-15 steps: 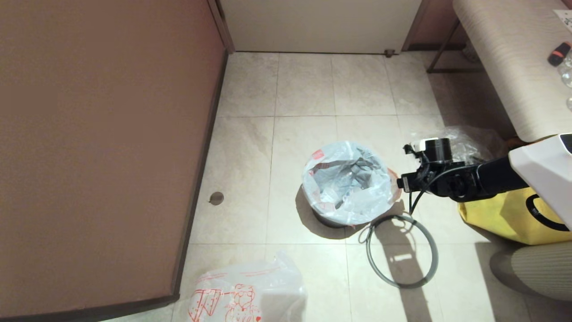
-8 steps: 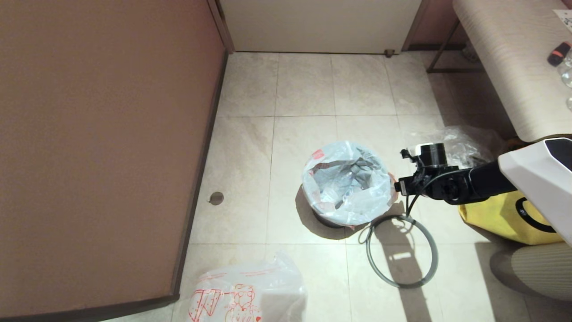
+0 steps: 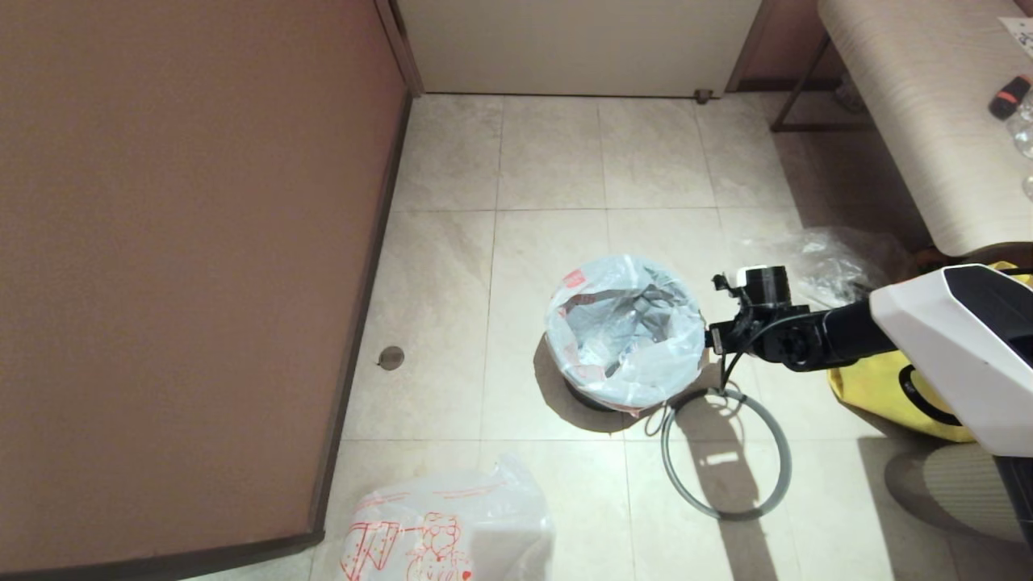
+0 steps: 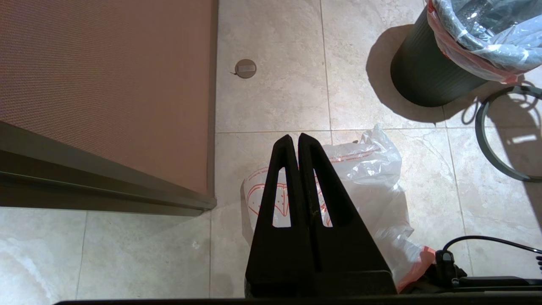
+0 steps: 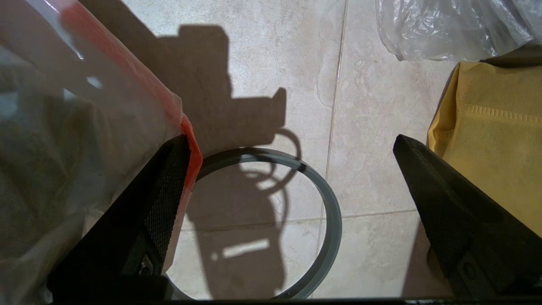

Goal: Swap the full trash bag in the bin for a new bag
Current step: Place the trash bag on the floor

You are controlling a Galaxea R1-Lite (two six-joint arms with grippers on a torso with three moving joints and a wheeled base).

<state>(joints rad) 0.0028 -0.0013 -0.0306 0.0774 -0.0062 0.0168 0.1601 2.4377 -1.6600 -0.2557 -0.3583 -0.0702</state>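
One bin (image 3: pixel 601 395) stands mid-floor on open tiles, the full trash bag (image 3: pixel 625 331) draped over its rim. The right pincer (image 5: pixel 290 148), released wide, sits beside that rim above the grey hoop (image 3: pixel 726 452); the left pincer (image 4: pixel 298 140), clenched, hangs over the new bag (image 3: pixel 448 532).

The new bag (image 3: pixel 448 528) is cut off by the head view's lower edge, the bin (image 3: pixel 593 397) is almost wholly hidden under the full trash bag (image 3: pixel 625 327), whose contents cannot be made out, and the yellow tote bag (image 3: pixel 888 387) lies partly behind the right arm.
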